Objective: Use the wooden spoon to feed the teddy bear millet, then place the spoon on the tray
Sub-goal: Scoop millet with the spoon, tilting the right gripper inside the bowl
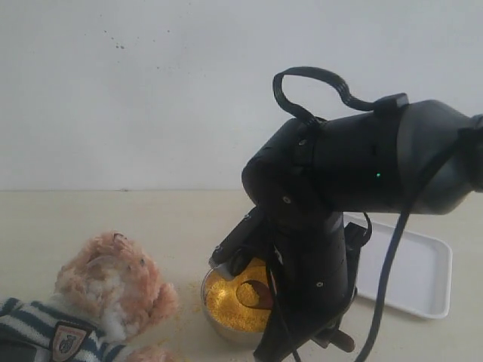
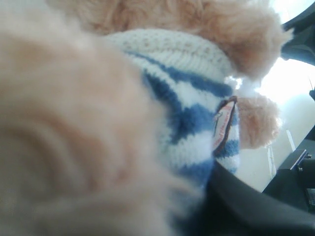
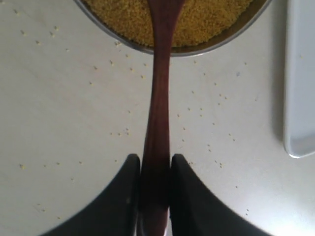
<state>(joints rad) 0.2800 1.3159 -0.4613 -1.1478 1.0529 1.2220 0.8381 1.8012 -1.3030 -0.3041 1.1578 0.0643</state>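
Right jaws: clenched on the thin handle of the wooden spoon (image 3: 156, 123), one pad on each side, close to its end.
Left jaws: we cannot tell whether they are clenched or released. The left wrist view is filled by the teddy bear (image 2: 187, 113), its fur and striped shirt hard against the lens.
Spoon: the oval end sits down in the millet (image 3: 206, 19). The handle crosses the rim of the metal bowl (image 3: 224, 43).
Bowl: stands on the worktop (image 3: 64, 98), with spilled grains (image 3: 126, 131) scattered beside it.
Bear: in the exterior view, near the bowl at its 9 o'clock, muzzle turned toward it.
Tray (image 1: 411, 271): at the bowl's 3 o'clock, just beside it; the spoon is not on it.
Step in hand: we judge this the scoop, with feeding and the tray placement not yet done.
Next move: we would lift the spoon level and carry it toward 9 o'clock to the muzzle. It should go slowly, since fine grains spill from a tilted spoon.
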